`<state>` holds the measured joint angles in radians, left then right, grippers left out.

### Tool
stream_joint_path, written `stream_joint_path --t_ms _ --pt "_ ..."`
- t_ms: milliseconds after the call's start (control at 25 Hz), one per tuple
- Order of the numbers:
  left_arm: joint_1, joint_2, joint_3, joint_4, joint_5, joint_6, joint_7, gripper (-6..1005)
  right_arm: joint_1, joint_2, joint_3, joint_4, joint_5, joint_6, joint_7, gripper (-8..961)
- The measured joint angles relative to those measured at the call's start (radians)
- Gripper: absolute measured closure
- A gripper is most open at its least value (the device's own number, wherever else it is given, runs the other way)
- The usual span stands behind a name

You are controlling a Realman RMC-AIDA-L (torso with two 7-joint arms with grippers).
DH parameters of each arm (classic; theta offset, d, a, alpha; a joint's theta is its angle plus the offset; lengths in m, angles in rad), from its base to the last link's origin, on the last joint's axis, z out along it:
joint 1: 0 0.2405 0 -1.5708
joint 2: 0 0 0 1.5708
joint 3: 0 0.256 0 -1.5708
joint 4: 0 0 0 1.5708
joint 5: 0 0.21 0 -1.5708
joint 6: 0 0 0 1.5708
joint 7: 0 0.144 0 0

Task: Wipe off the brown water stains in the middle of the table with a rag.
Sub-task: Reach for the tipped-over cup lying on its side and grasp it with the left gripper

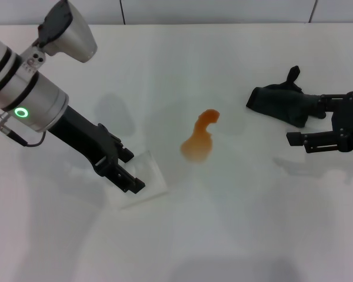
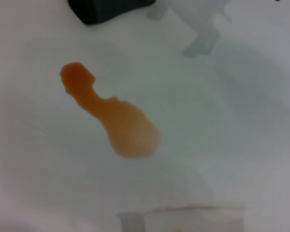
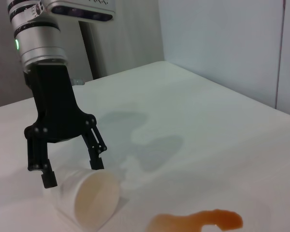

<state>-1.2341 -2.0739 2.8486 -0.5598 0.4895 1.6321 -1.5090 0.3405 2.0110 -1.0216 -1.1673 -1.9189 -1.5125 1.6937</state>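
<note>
The brown water stains (image 1: 199,141) form an orange-brown puddle with a curved tail in the middle of the white table (image 1: 223,223); they also show in the wrist views (image 2: 116,121) (image 3: 198,222). The dark rag (image 1: 280,103) lies crumpled to the right of the puddle, and its edge shows in the left wrist view (image 2: 106,9). My right gripper (image 1: 304,120) is open at the rag's right side, with its far finger above the cloth. My left gripper (image 1: 120,170) (image 3: 72,171) is open and straddles the closed end of a tipped cup, left of the puddle.
A white cup (image 1: 142,181) (image 3: 94,195) lies on its side under the left gripper, with its mouth toward the puddle; its rim (image 2: 193,215) shows in the left wrist view. A tiled wall (image 1: 212,10) runs behind the table's far edge.
</note>
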Motion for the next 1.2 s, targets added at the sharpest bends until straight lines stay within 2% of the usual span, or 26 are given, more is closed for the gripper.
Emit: stream_joint_path --t_ms 1200 --pt "0.002 0.0 0.0 0.061 0.011 -0.043 -0.016 121 -0.005 0.0 0.001 0.01 0.0 0.0 -0.009 171"
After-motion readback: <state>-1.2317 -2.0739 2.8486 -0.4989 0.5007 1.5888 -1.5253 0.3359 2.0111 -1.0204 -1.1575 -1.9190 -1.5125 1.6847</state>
